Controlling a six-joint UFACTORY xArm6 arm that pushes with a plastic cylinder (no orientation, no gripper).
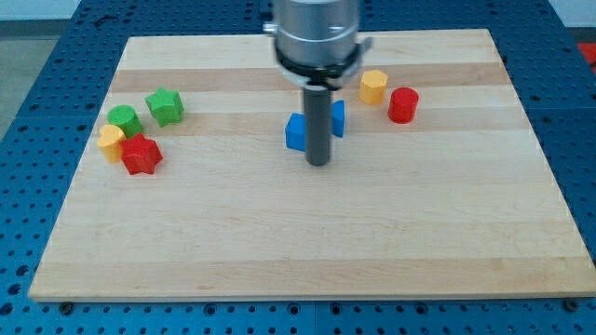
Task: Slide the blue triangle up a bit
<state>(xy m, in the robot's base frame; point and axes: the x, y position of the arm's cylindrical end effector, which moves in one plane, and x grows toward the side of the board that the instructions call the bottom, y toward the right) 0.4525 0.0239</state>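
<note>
Two blue blocks sit near the board's middle, partly hidden by my rod. The left blue block [296, 132] stands just left of the rod; its shape is hard to make out. The right blue block [337, 118] shows to the right of the rod, a little higher in the view. My tip [319, 164] rests on the board just below and between them, close to the left blue block's lower right edge. I cannot tell which of the two is the triangle.
A yellow block [373, 87] and a red cylinder [403, 105] lie at upper right. At left sit two green blocks [165, 106] [124, 119], a yellow block [112, 142] and a red star-like block [141, 154]. The wooden board [307, 242] ends near every side of the view.
</note>
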